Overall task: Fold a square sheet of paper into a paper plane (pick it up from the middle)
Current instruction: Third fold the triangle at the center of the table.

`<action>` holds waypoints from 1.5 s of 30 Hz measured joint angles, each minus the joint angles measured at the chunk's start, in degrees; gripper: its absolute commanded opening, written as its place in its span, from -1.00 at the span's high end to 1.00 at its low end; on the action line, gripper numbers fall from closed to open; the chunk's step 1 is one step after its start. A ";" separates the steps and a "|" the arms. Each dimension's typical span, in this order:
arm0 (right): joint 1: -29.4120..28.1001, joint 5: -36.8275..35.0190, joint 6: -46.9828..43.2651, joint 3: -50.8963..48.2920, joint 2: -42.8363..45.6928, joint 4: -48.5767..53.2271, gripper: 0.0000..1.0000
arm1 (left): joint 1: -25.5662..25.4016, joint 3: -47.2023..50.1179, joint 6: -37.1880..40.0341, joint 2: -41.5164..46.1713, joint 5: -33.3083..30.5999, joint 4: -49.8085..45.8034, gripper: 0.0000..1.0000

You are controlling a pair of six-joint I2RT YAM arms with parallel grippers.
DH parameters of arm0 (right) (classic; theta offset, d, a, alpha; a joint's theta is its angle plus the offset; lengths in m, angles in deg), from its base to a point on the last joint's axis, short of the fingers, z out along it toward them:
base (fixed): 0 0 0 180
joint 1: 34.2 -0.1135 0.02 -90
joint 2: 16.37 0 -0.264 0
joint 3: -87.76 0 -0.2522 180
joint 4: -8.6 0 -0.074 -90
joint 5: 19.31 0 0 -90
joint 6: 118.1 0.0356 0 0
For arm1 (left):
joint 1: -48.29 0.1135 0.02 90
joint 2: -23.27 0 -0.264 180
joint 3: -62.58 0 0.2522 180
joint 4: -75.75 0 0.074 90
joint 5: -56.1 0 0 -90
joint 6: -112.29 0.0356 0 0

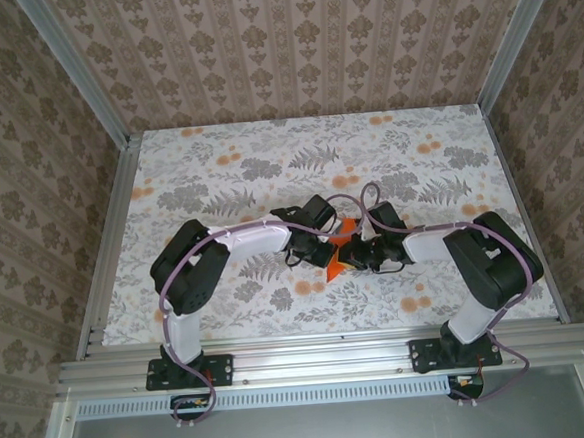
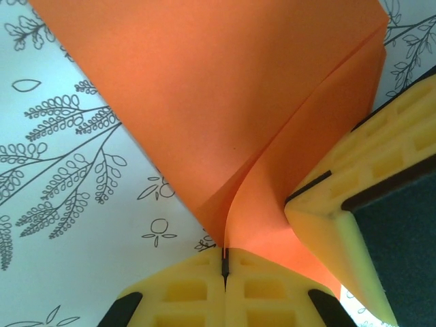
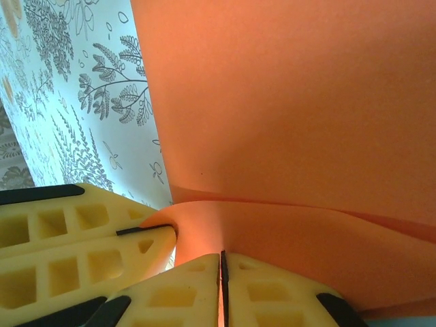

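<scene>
Your square sheet of paper (image 2: 225, 102) is bright orange and not flat: it curves in two layers that meet along a soft fold. It is held at the middle of the counter (image 1: 218, 164), between both arms. Your left tool (image 2: 225, 267) is pressed together on the sheet's near edge. The right tool (image 3: 222, 272) pinches the same sheet just beside it, its yellow fingers (image 2: 368, 170) crowding in at an angle. The counter's leaf-and-flower print shows around the paper.

L fingers (image 1: 328, 251), R fingers (image 1: 361, 255) on orange paper (image 1: 336, 267).
</scene>
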 measured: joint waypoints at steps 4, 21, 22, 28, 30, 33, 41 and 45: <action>-0.02 -0.07 -0.09 -0.07 1.11 0.57 0.71 | 0.04 0.00 0.00 0.00 0.00 0.00 0.99; -3.82 0.20 3.23 -3.74 4.28 -3.52 0.82 | 0.87 -0.02 0.15 -0.02 0.28 0.02 1.00; -3.82 0.13 3.23 -3.74 3.61 -3.82 0.82 | 0.87 -0.02 0.17 -0.04 0.28 0.02 1.00; -3.82 -0.79 2.95 -3.74 2.32 -3.54 0.81 | 1.18 -0.11 0.17 -0.55 0.90 0.00 1.00; -3.89 -0.87 3.02 -3.76 2.58 -3.56 0.80 | 1.18 -0.24 0.20 -0.57 0.96 0.04 1.00; -3.93 -0.96 3.26 -4.48 4.66 -3.52 0.78 | 1.18 -0.26 0.22 -0.61 0.96 0.04 1.00; -5.66 -0.87 5.79 -6.73 8.00 -5.88 0.79 | 2.14 -1.01 0.50 -0.83 1.77 0.04 1.00; -6.67 -0.63 7.80 -7.45 6.75 -8.66 0.79 | 2.36 -1.57 0.66 -0.85 2.51 0.24 1.00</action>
